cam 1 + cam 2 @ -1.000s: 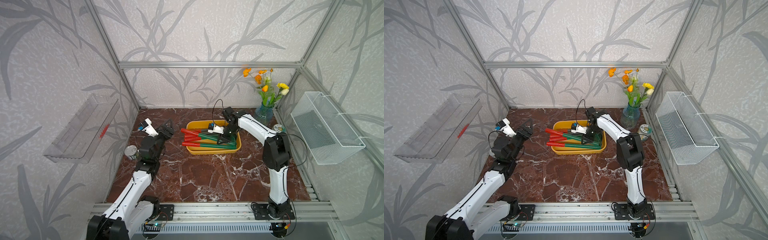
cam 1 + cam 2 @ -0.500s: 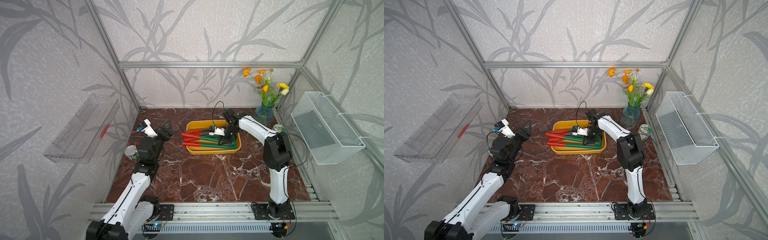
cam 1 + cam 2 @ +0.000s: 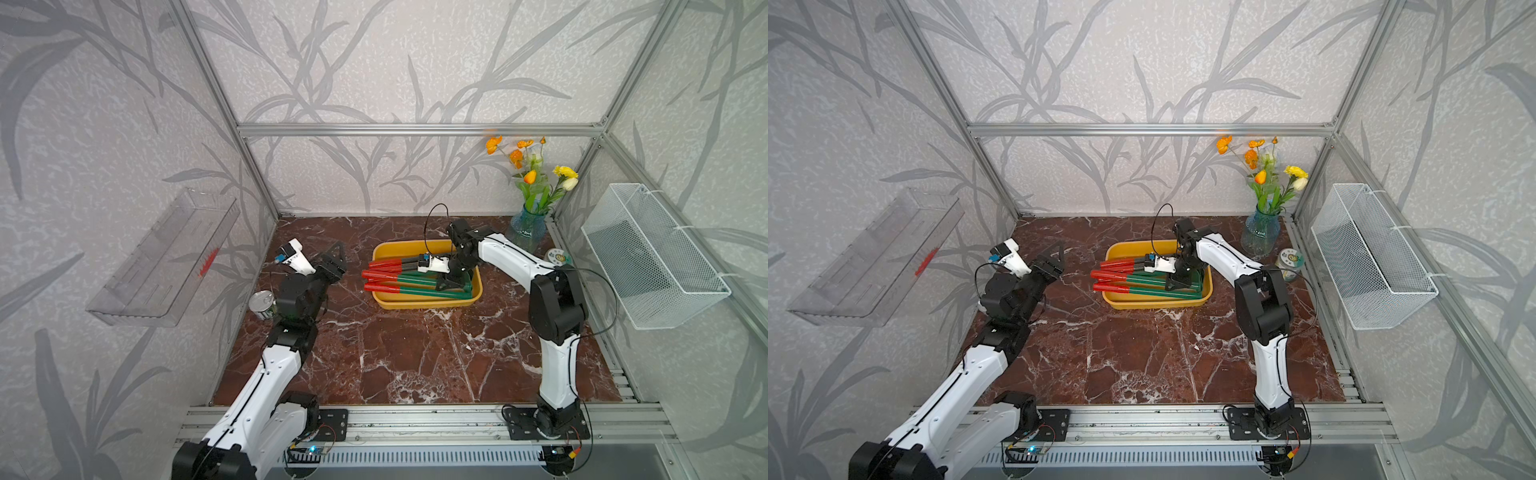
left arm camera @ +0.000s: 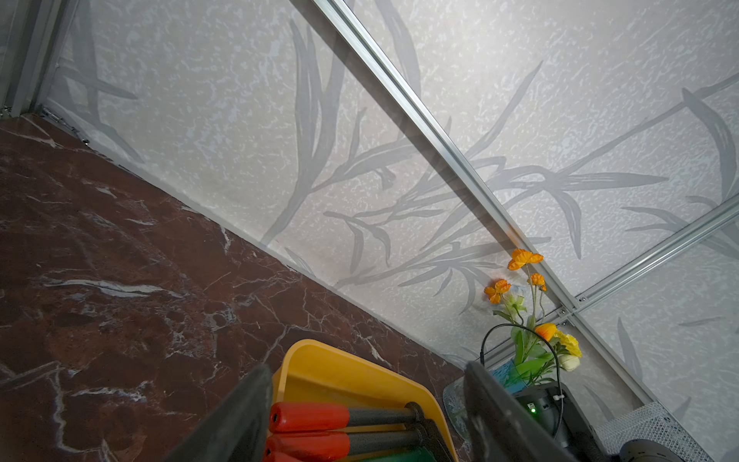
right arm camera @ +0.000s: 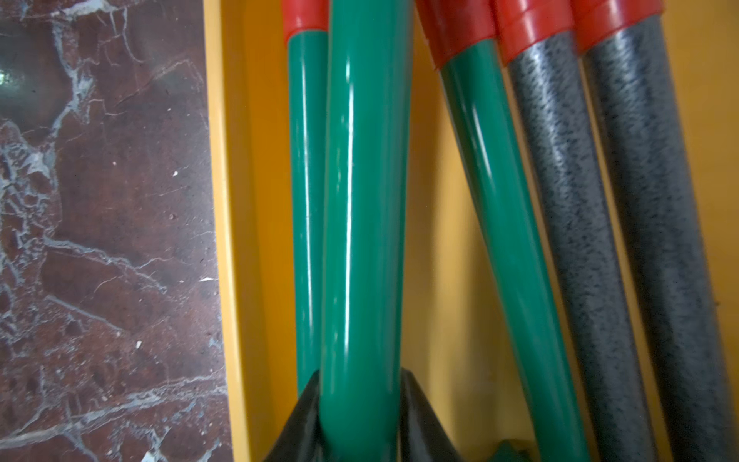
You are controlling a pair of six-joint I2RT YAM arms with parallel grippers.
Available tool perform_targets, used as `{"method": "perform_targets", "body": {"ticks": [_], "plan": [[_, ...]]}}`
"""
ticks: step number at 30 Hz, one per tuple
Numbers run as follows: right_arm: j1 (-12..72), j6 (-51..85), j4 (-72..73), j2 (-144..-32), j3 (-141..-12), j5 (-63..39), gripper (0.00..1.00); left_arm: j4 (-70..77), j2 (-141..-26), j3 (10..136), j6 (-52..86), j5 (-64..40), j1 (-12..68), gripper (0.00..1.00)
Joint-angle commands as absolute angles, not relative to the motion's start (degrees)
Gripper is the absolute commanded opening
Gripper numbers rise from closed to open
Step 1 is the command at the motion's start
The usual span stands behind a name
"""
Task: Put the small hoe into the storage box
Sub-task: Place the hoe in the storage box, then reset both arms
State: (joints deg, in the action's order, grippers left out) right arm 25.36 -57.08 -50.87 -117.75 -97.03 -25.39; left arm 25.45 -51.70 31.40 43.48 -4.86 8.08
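Bright even light; rt wrist closeup soft

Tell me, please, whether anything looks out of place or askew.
Nothing is spilled or damaged. The tools' red handles stick out past the rim of the storage box, toward the left arm.

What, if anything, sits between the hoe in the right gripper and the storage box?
Nothing visible. The small hoe, its green shaft between the jaws of the right gripper, is already inside the storage box, beside the other tools lying there.
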Motion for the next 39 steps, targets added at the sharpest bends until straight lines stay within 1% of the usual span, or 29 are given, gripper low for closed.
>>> {"method": "perform_targets", "body": {"ticks": [1, 7, 9, 13, 16, 19, 21, 26, 28, 30, 31, 32, 33, 34, 35, 36, 38, 39], "plan": [[25.7, -57.1, -42.6, -115.9, -94.7, -21.6, 0.37, 24.9, -50.2, 32.4, 42.1, -5.8, 7.8, 0.75], [25.9, -54.8, -39.3, -110.4, -91.8, -23.4, 0.43, 23.7, -49.1, 32.5, 41.7, -6.0, 7.7, 0.75], [25.9, -54.4, -39.4, -109.1, -91.1, -23.7, 0.47, 23.5, -48.7, 32.5, 41.8, -6.1, 7.7, 0.75], [25.8, -53.9, -39.4, -108.1, -89.8, -21.2, 0.48, 22.9, -48.0, 32.5, 41.7, -6.3, 7.7, 0.75], [25.8, -53.1, -39.4, -105.7, -88.8, -22.4, 0.49, 22.3, -47.3, 32.5, 41.5, -6.4, 7.7, 0.75], [25.8, -50.3, -39.2, -101.9, -87.8, -21.9, 0.49, 22.0, -46.9, 32.7, 41.3, -6.4, 7.7, 0.75], [25.8, -47.7, -39.0, -99.6, -86.4, -19.4, 0.47, 21.9, -46.6, 32.6, 41.5, -6.4, 7.7, 0.75], [25.8, -39.2, -40.8, -95.8, -83.1, -12.6, 0.37, 22.1, -46.3, 32.2, 41.8, -6.6, 7.7, 0.75], [25.7, -34.6, -37.6, -93.6, -79.4, -12.8, 0.37, 22.2, -46.8, 32.3, 41.4, -7.3, 7.7, 0.75], [25.8, -29.1, -31.1, -90.6, -74.6, -13.9, 0.38, 19.8, -46.9, 33.1, 39.4, -7.8, 7.7, 0.75], [25.8, -26.7, -26.7, -88.5, -71.2, -14.0, 0.41, 17.3, -46.6, 33.6, 37.8, -7.1, 7.7, 0.76], [25.8, -24.0, -21.8, -86.3, -68.1, -13.1, 0.46, 15.7, -46.4, 33.9, 36.1, -6.5, 7.7, 0.77], [25.8, -21.1, -15.4, -83.5, -63.7, -11.6, 0.57, 15.3, -46.4, 34.0, 31.5, -7.4, 7.7, 0.78], [25.8, -19.1, -8.6, -80.5, -58.9, -9.1, 0.73, 13.7, -46.5, 34.6, 28.8, -6.4, 7.8, 0.8], [25.8, -16.1, -2.0, -77.2, -54.2, -5.7, 0.82, 11.0, -46.6, 35.5, 27.4, -4.0, 7.8, 0.85], [25.7, -14.3, 2.2, -74.4, -50.9, -3.3, 0.99, 9.6, -47.0, 35.9, 26.0, -2.1, 8.0, 0.87], [25.7, -10.5, 8.4, -68.4, -44.6, 5.1, 0.99, 6.4, -48.3, 36.7, 23.9, 3.4, 7.8, 0.99], [25.5, -10.2, 10.1, -65.9, -42.3, 7.6, 0.99, 5.4, -48.6, 36.6, 22.9, 5.6, 7.8, 1.0]]}}
